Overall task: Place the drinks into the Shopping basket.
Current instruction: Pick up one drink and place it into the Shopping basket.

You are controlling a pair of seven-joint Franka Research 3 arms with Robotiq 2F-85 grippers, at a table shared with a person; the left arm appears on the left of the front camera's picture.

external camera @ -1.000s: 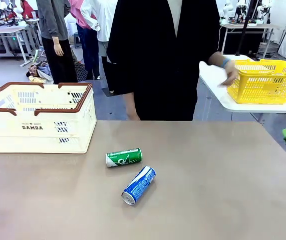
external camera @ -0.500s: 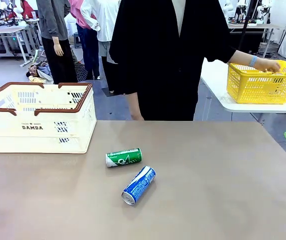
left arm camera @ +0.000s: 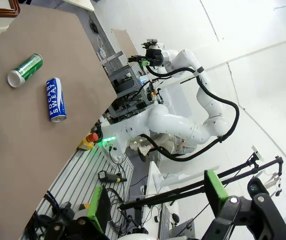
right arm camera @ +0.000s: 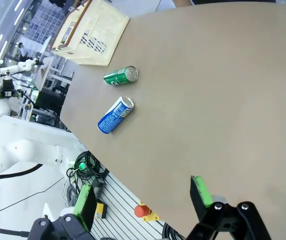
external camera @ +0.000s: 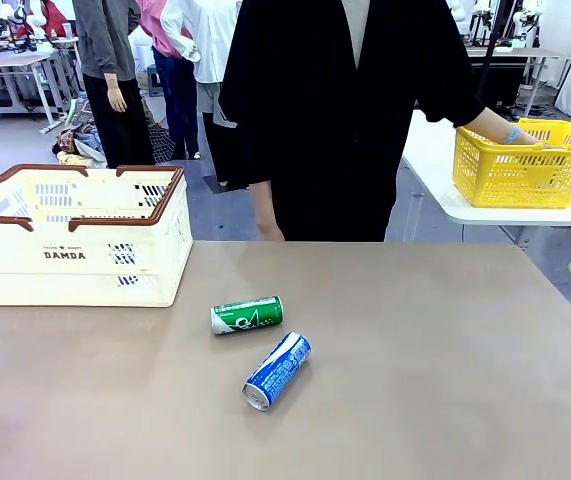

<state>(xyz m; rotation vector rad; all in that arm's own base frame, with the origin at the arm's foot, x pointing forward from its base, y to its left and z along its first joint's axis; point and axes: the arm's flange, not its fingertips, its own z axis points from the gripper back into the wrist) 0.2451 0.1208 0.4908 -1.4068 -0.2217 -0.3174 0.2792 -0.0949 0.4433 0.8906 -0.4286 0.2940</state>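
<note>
Front view: green can (external camera: 247, 314) and blue can (external camera: 276, 370) lie on their sides mid-table (external camera: 415, 380), near each other but apart, blue at 5 o'clock of green. Cream basket (external camera: 25, 270) sits at 10 o'clock of green. Person's hand (external camera: 510, 135) is at the yellow basket (external camera: 530, 165), 2 o'clock, well apart.

Left wrist view: my left gripper (left arm camera: 158, 197) is spread wide and empty, off the table edge. Both cans lie toward 10 o'clock.

Right wrist view: my right gripper (right arm camera: 143, 197) is likewise agape, holding nothing. Cans lie at 11 o'clock, the cream basket beyond them.

Judgement: thin aluminium, smooth, easily dented, apt to roll. I cannot tell whether they are full. Pinch mid-barrel, across the axis, modest force.
</note>
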